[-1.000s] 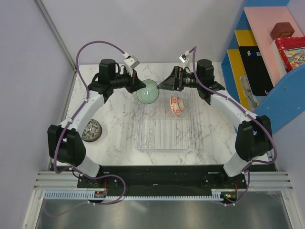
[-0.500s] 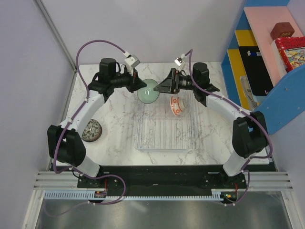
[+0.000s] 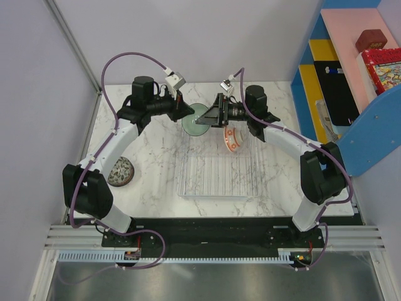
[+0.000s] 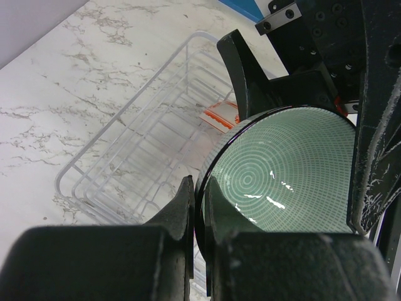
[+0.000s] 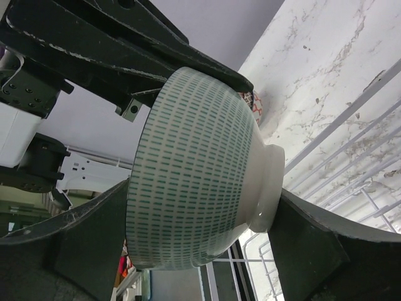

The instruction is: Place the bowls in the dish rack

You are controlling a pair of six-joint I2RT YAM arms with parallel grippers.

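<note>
Since a second ago the right arm has swung in leftward: its right hand (image 3: 200, 118), which then stood just right of the green bowl (image 3: 190, 127), now covers the right part of that bowl in the top view. The left hand (image 3: 186, 113) has stayed where it was, clenched on the bowl's rim. The bowl hangs in the air upright over the far middle of the tabletop (image 3: 156, 163), just beyond the dish rack (image 3: 219, 179). The right hand's dark fingers (image 5: 313, 251) stand either side of it, one by the rim and one against the foot ring, but whether they press on it I cannot tell. The orange-and-white bowl (image 3: 232, 139), the speckled bowl (image 3: 119, 172) and the rack lie as before. The tabletop is white marble-look with grey veins, closed in by plain pale walls (image 3: 250, 37). A blue shelf unit (image 3: 376, 138) with pink and yellow panels stands at the right, carrying a red printed box (image 3: 382, 66). The green bowl is glossy inside with fine concentric rings, its outside ribbed with rows of small green dashes above a plain white foot. The rack is thin white wire, rectangular and see-through. The orange-and-white bowl lies tipped at the rack's far right end; whether it is inside the wires I cannot tell. The speckled bowl sits upright well to the left, by the left arm.
</note>
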